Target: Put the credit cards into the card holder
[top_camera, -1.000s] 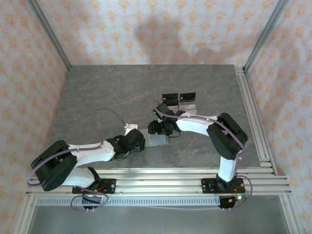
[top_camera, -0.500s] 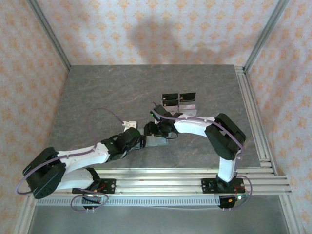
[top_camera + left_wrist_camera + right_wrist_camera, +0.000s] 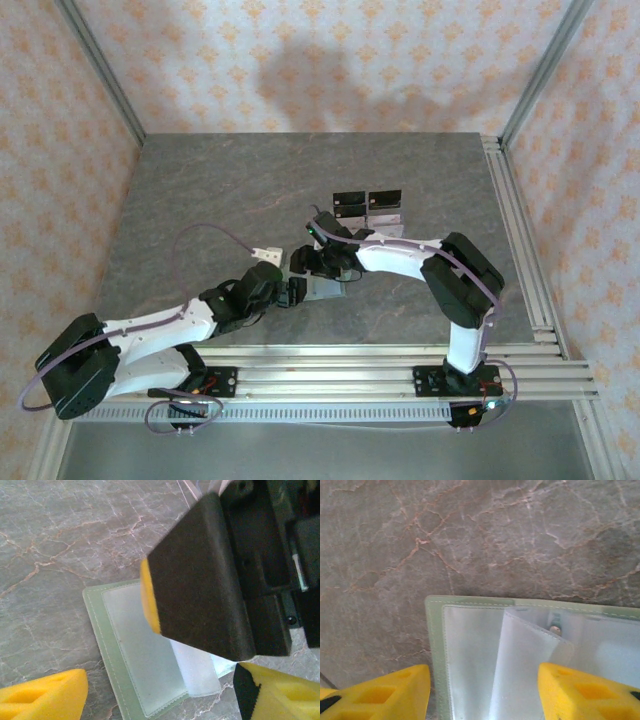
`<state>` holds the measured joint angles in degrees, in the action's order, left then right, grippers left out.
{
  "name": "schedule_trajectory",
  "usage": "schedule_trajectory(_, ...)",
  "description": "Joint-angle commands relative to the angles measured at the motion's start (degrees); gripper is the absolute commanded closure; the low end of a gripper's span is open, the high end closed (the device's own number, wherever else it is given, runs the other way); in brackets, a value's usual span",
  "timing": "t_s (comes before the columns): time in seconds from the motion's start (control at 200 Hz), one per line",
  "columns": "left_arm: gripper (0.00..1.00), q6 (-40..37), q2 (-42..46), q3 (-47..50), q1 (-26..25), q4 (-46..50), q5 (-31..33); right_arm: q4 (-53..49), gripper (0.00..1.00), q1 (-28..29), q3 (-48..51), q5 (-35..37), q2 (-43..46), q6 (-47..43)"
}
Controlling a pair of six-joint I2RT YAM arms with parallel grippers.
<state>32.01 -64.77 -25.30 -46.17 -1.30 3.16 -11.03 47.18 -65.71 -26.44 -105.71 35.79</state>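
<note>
Well, from above, the wallet (image 3: pixel 325 289) lies opened out flat on the tabletop (image 3: pixel 200 200), near the front edge and between my two arms. My left fingers (image 3: pixel 291 292) sit just beside its left edge, and my right fingers (image 3: pixel 303 263) hang over its far left corner. Black and pale credit cards laid out in rows are further back, well apart.

At my left wrist, my fingers are spread wide on either side of the wallet's near end, gripping nothing. A dark finger of my right arm hangs just above the wallet's pockets.

At my right wrist, the fingers stand apart and empty over the wallet, where a clear flap (image 3: pixel 525 650) is lifted.

I judge the task barely begun — the wallet is open, no card is in it, and every card is left to load. I can read no writing or brand.
</note>
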Motion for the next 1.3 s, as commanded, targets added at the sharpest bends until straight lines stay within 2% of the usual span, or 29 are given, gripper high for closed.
schedule_trajectory(0.0, 0.22, -1.1, -2.2, -0.1, -0.5, -1.7, -0.4, 0.7, 0.41, 0.5, -1.8, -0.4, -1.4, 0.8)
schedule_trajectory(0.555, 0.24, -0.6, -12.4, -2.8, -1.1, -2.6, 4.7, 0.6, 0.42, 0.5, -3.3, -1.2, -1.2, 1.0)
schedule_trajectory(0.941, 0.24, -0.1, -12.2, -1.3, -1.1, -2.8, 5.5, -0.5, 0.38, -2.9, 1.2, 5.0, 7.5, 1.9)
schedule_trajectory(1.296, 0.24, -0.3, -10.9, -1.2, -1.1, -2.2, 5.7, 4.6, 0.37, -1.6, 2.9, 0.1, 3.3, 5.1)
